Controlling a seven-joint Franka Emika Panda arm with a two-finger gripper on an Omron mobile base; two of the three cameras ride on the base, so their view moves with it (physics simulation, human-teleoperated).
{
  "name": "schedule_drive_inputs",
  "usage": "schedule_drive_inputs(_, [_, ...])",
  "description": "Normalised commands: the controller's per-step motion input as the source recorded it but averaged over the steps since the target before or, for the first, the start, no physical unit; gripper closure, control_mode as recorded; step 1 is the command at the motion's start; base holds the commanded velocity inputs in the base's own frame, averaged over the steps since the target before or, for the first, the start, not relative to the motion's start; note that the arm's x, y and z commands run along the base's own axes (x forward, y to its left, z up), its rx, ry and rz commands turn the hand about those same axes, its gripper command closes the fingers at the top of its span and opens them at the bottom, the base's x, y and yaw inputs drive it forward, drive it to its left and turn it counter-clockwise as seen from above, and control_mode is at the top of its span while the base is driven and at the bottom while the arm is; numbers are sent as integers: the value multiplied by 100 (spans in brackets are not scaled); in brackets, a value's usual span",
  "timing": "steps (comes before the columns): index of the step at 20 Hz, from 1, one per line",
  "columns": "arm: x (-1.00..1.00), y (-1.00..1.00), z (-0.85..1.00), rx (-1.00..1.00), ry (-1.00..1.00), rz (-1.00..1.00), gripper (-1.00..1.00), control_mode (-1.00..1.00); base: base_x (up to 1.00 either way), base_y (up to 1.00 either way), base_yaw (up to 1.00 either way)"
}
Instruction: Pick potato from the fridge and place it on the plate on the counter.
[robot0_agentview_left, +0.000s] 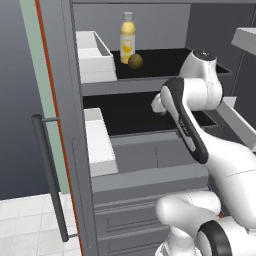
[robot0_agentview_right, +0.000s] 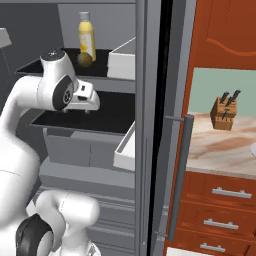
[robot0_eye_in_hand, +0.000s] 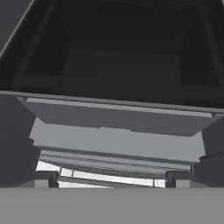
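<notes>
The potato (robot0_agentview_left: 135, 61) (robot0_agentview_right: 84, 59) lies on the fridge's upper dark shelf (robot0_agentview_left: 165, 60), touching the foot of a yellow bottle (robot0_agentview_left: 128, 37) (robot0_agentview_right: 86, 35). My gripper (robot0_agentview_left: 159, 107) (robot0_agentview_right: 80, 111) hangs one shelf lower, below the potato, pointing down over the second shelf. In the hand view the fingertips (robot0_eye_in_hand: 43, 178) stand far apart with nothing between them, so my gripper (robot0_eye_in_hand: 110, 179) is open. It looks down on the dark shelf and the grey drawers. A white sliver of the plate (robot0_agentview_right: 253, 150) shows on the counter (robot0_agentview_right: 220, 145) at the right edge.
White bins (robot0_agentview_left: 95, 57) (robot0_agentview_left: 100, 140) sit at the left of both shelves. The fridge door stands open with its dark bar handle (robot0_agentview_left: 50, 175) (robot0_agentview_right: 180, 175). A knife block (robot0_agentview_right: 223, 112) stands on the counter, over wood drawers (robot0_agentview_right: 220, 192).
</notes>
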Motion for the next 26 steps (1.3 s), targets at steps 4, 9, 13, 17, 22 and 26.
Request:
schedule_drive_inputs(4, [-30,44,55,0,-48,1,-100,-100,0,0,0])
schedule_drive_inputs(9, [-17,16,80,0,-53,0,-100,-100,0,0,0])
schedule_drive_inputs(13, [-1,11,66,0,-42,0,-100,-100,0,0,0])
schedule_drive_inputs(17, [0,0,60,3,-26,0,-100,-100,0,0,0])
schedule_drive_inputs(22, [0,-1,55,9,-9,0,-100,-100,0,0,0])
schedule_drive_inputs(26, [7,-8,25,6,4,0,-100,-100,0,0,0])
